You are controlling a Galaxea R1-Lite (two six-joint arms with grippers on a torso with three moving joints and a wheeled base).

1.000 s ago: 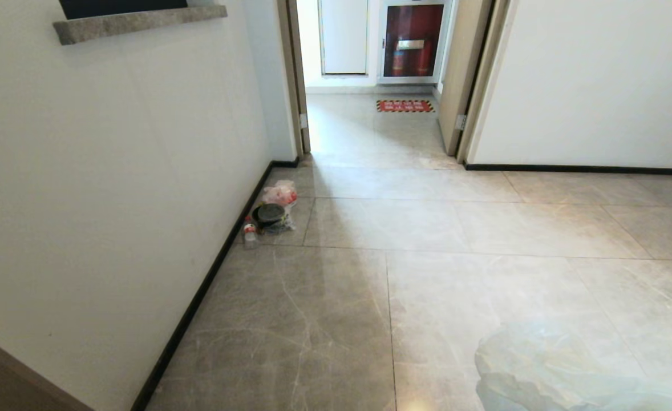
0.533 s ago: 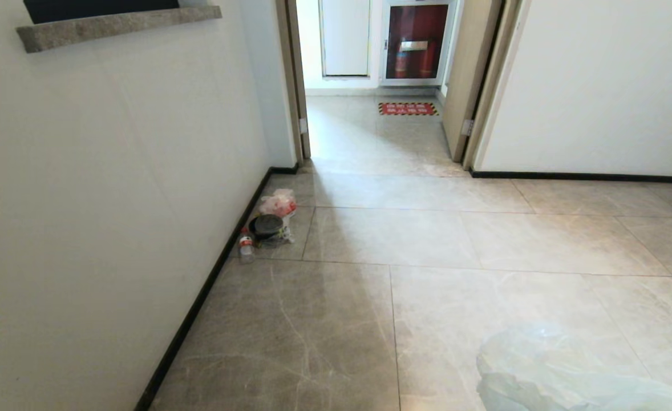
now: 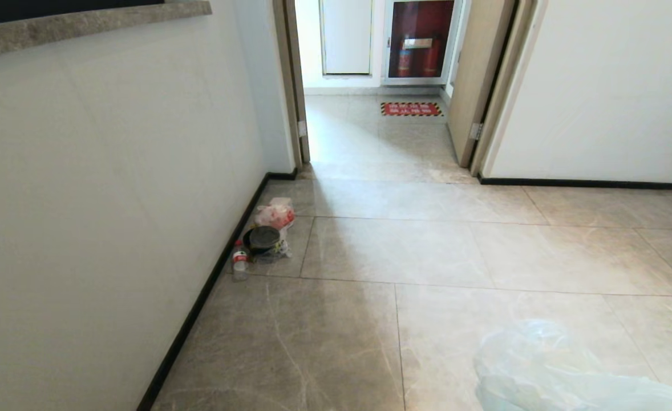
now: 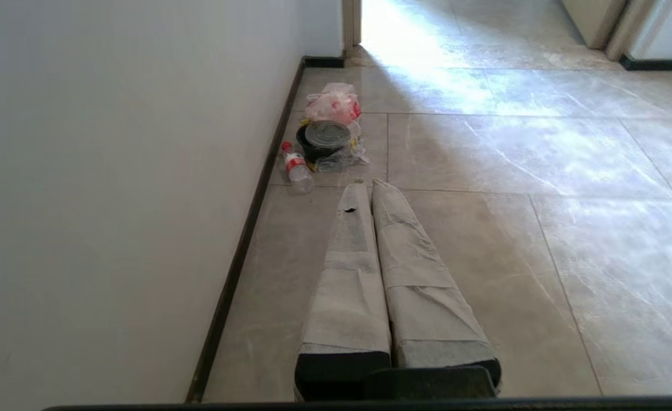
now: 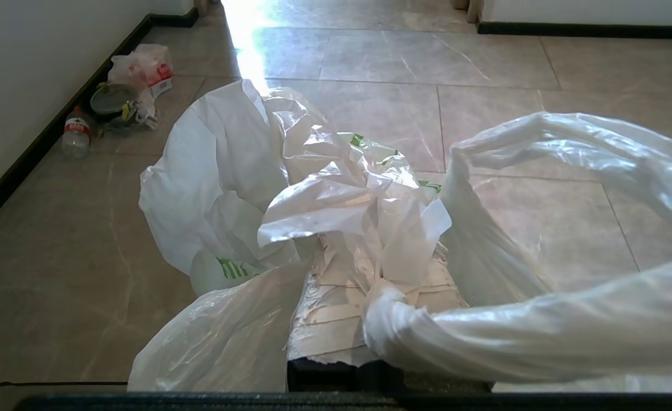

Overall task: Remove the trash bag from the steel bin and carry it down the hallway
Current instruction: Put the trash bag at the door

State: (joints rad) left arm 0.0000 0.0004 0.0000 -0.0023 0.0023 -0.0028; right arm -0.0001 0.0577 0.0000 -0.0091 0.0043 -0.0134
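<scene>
The trash bag (image 3: pixel 547 371), thin milky-white plastic, bulges into the head view's bottom right corner. In the right wrist view the trash bag (image 5: pixel 336 194) billows over and around my right gripper (image 5: pixel 370 257). That gripper is shut on a twisted bunch of the plastic, and its fingertips are hidden by the bag. My left gripper (image 4: pixel 367 184) is shut and empty, its taped fingers pressed together above the floor. The hallway (image 3: pixel 404 251) of pale glossy tiles runs ahead to a red-fronted cabinet (image 3: pixel 421 37). The steel bin is out of view.
By the left wall's dark skirting lie a red-and-white bag (image 3: pixel 275 214), a black round tub (image 3: pixel 263 240) and a small bottle (image 3: pixel 239 260). A doorway ahead has an open door (image 3: pixel 473 80) on its right. A red mat (image 3: pixel 411 108) lies beyond. A stone ledge (image 3: pixel 85 23) juts from the left wall.
The whole head view has shifted: the rubbish pile and the floor joints sit lower and nearer, and the ledge has slid left. The bag keeps its place in the corner.
</scene>
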